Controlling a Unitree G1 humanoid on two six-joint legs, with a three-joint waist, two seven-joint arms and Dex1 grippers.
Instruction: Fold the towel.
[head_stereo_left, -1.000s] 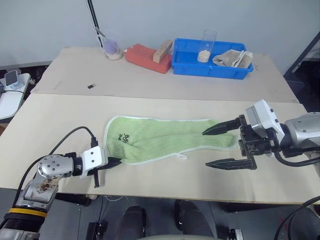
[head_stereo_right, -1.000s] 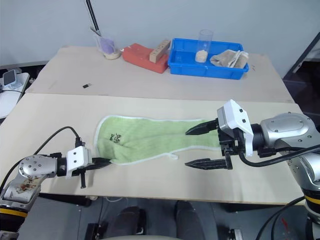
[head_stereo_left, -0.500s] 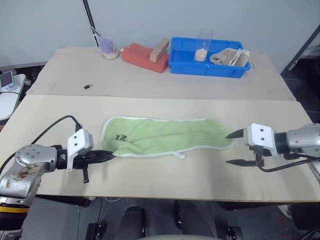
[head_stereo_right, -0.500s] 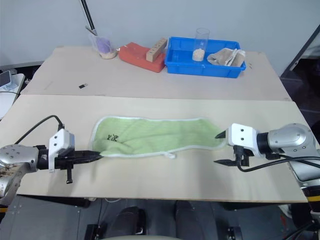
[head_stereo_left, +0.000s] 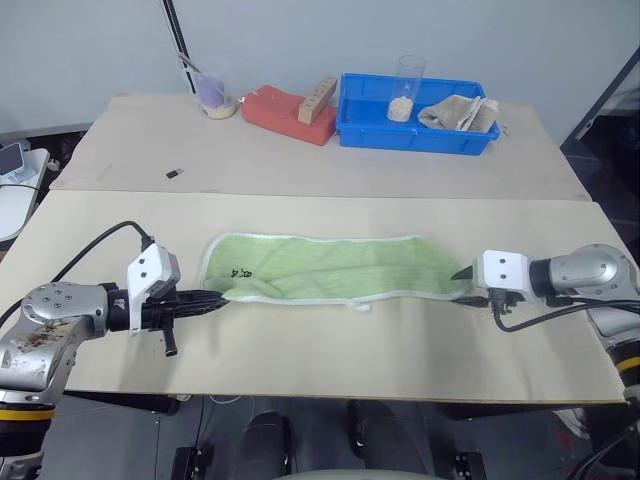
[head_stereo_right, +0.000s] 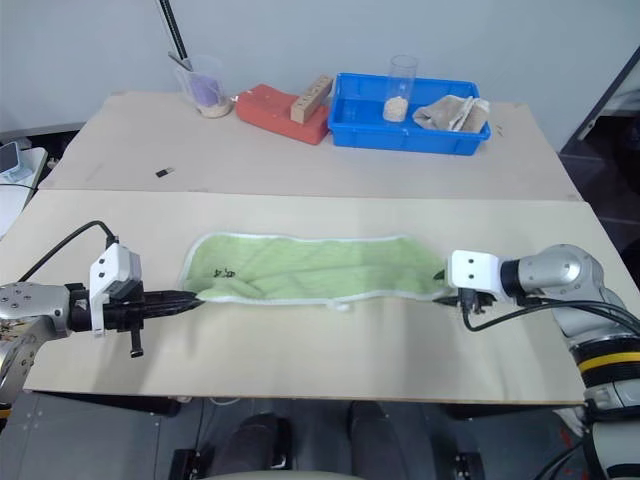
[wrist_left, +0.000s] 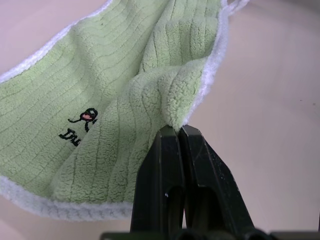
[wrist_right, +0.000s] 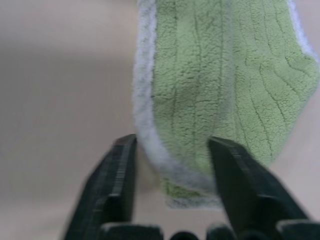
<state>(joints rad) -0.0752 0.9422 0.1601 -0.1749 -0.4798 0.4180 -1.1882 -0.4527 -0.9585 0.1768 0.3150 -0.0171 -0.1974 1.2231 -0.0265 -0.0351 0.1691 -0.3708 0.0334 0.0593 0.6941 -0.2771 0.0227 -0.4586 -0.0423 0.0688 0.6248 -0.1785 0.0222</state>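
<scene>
Lime-green towel (head_stereo_left: 330, 268) is seen spread lengthwise on the counter (head_stereo_left: 300, 350) from the head. At the left wrist, its corner is pinched by the closed left hand (wrist_left: 179, 131). At the right wrist, the half-open right hand (wrist_right: 172, 145) straddles the opposite edge, ungripped; full closure should be confirmed before lifting.

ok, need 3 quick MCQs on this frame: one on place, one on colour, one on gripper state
1. Where does the clear cup stand?
A. in the blue bin
B. on the towel
C. on the red block

2. What colour is the towel's edging?
A. black
B. white
C. orange

3. How is the left gripper?
A. wide open above the table
B. shut on a fold of the towel
C. holding the cup

Key: 1 A, the cup sits inside the bin's wall. 2 B, a thin white border runs round the green cloth. 3 B, the left wrist view shows both fingers pressed together on a pinch of cloth.
</scene>
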